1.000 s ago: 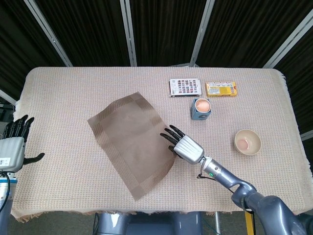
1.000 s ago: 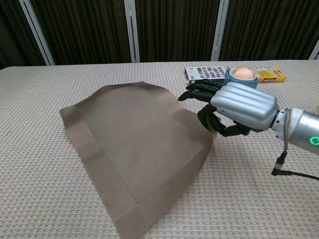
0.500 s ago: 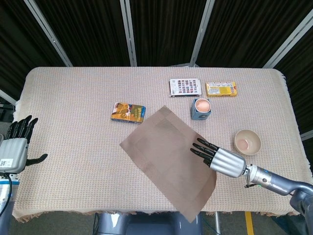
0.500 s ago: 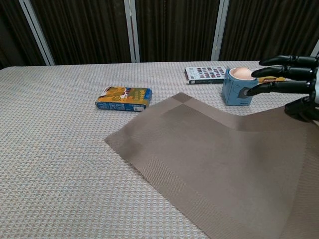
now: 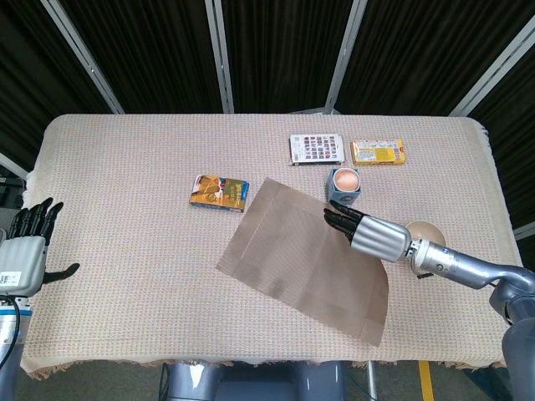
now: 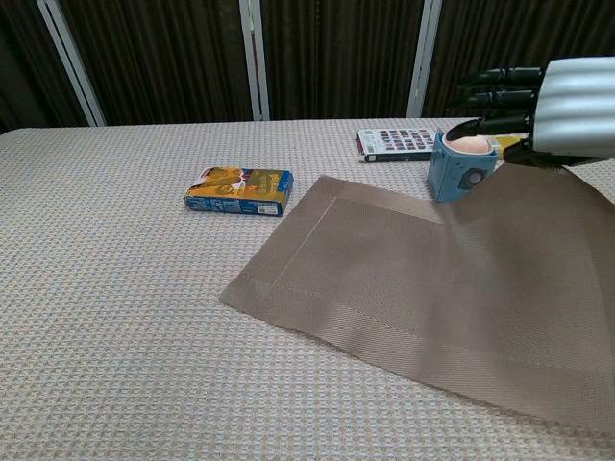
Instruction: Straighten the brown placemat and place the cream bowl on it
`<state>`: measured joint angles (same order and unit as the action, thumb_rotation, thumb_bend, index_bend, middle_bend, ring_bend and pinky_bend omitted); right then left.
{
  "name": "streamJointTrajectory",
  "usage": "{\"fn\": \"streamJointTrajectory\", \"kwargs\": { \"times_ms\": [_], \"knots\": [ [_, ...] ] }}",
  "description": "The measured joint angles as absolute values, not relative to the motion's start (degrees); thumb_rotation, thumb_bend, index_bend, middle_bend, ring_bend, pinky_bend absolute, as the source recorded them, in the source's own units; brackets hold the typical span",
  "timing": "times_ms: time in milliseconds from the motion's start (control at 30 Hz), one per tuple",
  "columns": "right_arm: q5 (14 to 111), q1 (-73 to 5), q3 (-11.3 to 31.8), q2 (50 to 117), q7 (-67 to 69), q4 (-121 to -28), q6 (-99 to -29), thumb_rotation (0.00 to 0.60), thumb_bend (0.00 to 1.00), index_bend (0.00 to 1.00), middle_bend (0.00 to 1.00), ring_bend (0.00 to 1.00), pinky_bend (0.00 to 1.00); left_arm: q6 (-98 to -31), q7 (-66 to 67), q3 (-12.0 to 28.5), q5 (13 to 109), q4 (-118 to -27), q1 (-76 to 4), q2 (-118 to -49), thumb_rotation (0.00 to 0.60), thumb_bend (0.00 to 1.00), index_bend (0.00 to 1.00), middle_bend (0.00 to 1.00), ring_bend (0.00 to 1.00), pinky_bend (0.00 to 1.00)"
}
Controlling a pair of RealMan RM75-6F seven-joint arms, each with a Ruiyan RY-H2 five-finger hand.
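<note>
The brown placemat [image 5: 305,261] lies crooked, with its far right part raised, just in front of the blue cup [image 5: 343,185], so I think the straightening is only partly done, and the cream bowl [image 5: 425,234] (mostly hidden behind my right arm) sits on the cloth to the right of the cup, not on the mat yet. My right hand [image 5: 368,235] reaches over the mat's far right edge, just in front of the cup, with its dark fingers [image 5: 338,219] stretched out; I cannot tell whether it pinches the mat. My left hand [image 5: 29,246] is far off to the left of the cup, holding nothing, fingers apart.
</note>
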<state>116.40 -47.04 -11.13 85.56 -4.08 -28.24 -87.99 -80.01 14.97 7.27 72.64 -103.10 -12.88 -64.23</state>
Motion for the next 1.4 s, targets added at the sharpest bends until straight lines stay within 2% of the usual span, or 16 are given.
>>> {"fn": "streamJointTrajectory", "kwargs": {
  "times_ms": [67, 300, 500, 700, 867, 1000, 1233, 1400],
  "knots": [
    [115.11, -47.15, -10.0, 86.51, -4.6, -26.89, -87.41, 0.6, 0.0, 0.0, 0.0, 0.0, 0.0, -79.89, 15.01, 7.15, 72.67, -102.84, -12.87, -64.24, 0.6, 0.0, 0.0, 0.0, 0.0, 0.0],
    [107.85, -44.51, -5.18, 86.99, -5.88, -26.41, -86.13, 0.6, 0.0, 0.0, 0.0, 0.0, 0.0, -79.05, 14.88, 6.69, 72.89, -102.09, -13.01, -64.28, 0.6, 0.0, 0.0, 0.0, 0.0, 0.0],
    [103.8, -40.64, -2.93, 83.23, -4.78, -31.88, -88.17, 0.6, 0.0, 0.0, 0.0, 0.0, 0.0, -79.22, 14.59, 6.33, 74.15, -102.37, -12.97, -64.19, 0.6, 0.0, 0.0, 0.0, 0.0, 0.0],
    [97.5, -35.68, -0.02, 78.76, -2.32, -43.59, -89.67, 0.6, 0.0, 0.0, 0.0, 0.0, 0.0, -78.41, 14.86, 5.35, 76.28, -102.38, -13.4, -64.47, 0.6, 0.0, 0.0, 0.0, 0.0, 0.0],
    [91.29, -30.93, 1.54, 74.18, 0.32, -57.51, -89.09, 0.6, 0.0, 0.0, 0.0, 0.0, 0.0, -75.55, 14.35, 4.2, 79.94, -100.88, -15.26, -65.86, 0.6, 0.0, 0.0, 0.0, 0.0, 0.0],
    [86.64, -27.2, 1.97, 69.79, 0.43, -69.94, -87.95, 0.6, 0.0, 0.0, 0.0, 0.0, 0.0, -72.07, 12.67, 3.33, 84.27, -97.88, -18.09, -68.16, 0.6, 0.01, 0.08, 0.0, 0.0, 0.0],
    [78.72, -19.5, 2.15, 63.97, -0.25, -87.18, -87.62, 0.6, 0.0, 0.0, 0.0, 0.0, 0.0, -65.74, 8.08, 2.69, 91.83, -89.51, -25.23, -75.5, 0.6, 0.21, 0.2, 0.0, 0.0, 0.0],
    [75.59, -16.33, 2.67, 62.97, -2.34, -93.78, -88.46, 0.6, 0.0, 0.0, 0.0, 0.0, 0.0, -61.81, 2.95, 3.13, 94.49, -82.06, -30.74, -81.84, 0.6, 0.3, 0.26, 0.0, 0.0, 0.0]
  ]
}}
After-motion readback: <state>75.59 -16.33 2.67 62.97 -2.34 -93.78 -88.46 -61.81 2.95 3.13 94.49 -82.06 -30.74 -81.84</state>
